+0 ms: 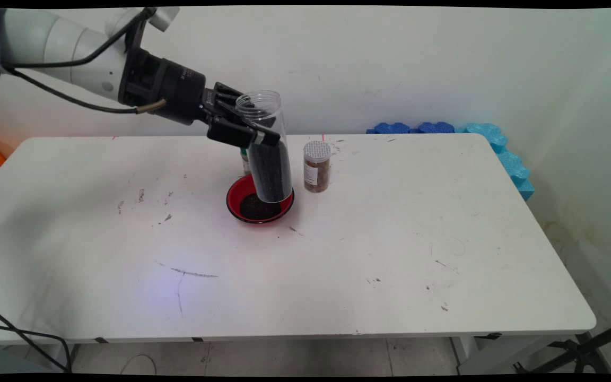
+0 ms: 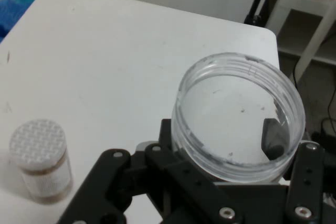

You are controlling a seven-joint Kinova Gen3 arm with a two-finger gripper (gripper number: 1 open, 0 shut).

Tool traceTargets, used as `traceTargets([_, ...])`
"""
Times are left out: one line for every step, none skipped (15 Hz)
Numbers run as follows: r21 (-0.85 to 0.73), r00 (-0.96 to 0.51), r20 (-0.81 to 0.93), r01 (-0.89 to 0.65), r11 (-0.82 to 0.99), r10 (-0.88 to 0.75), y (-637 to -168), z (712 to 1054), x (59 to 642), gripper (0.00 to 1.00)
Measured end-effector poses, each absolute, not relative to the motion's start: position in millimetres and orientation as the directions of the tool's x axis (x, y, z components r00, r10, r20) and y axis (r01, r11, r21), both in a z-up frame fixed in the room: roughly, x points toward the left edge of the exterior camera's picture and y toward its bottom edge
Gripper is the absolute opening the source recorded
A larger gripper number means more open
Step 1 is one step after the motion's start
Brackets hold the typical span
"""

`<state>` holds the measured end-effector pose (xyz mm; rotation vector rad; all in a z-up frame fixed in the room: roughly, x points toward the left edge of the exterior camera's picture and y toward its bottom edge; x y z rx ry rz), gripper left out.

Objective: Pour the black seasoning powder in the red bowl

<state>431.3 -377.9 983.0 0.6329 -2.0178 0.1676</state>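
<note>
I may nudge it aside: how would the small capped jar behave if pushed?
The jar stands tall and narrow, so a high push probably tips it. Being round, it would likely roll once down. Its clear wall looks rigid, and it is filled nearly to the cap, so probably not flimsy.

small bottle (image 1: 245,162) mostly hidden behind jar (image 1: 265,148) | label unreadable

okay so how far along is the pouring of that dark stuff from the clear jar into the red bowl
Done: dark grains already lie in the red bowl. In hand: the claw grips the open clear jar, near upright over the bowl. Left: the jar's lower half is full. The lidded spice jar stands untouched beside it.
</note>
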Motion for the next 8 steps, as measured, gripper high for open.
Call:
traceTargets([0.115, -0.401, 0.851, -0.486, 0.866, -0.338, -375, 985, 429, 0.00])
traceTargets([0.094, -0.412, 0.855, -0.474, 0.875, -0.315, -372, 987, 427, 0.00])
traceTargets([0.079, -0.419, 0.858, -0.465, 0.882, -0.298, -370, 989, 426, 0.00])
traceTargets([0.070, -0.424, 0.859, -0.460, 0.885, -0.288, -368, 989, 425, 0.00])
traceTargets([0.058, -0.429, 0.861, -0.451, 0.891, -0.272, -365, 990, 423, 0.00])
traceTargets([0.050, -0.431, 0.863, -0.444, 0.895, -0.262, -362, 991, 421, 0.00])
traceTargets([0.044, -0.433, 0.865, -0.435, 0.899, -0.252, -359, 991, 419, 0.00])
traceTargets([0.040, -0.435, 0.867, -0.429, 0.902, -0.245, -357, 990, 418, 0.00])
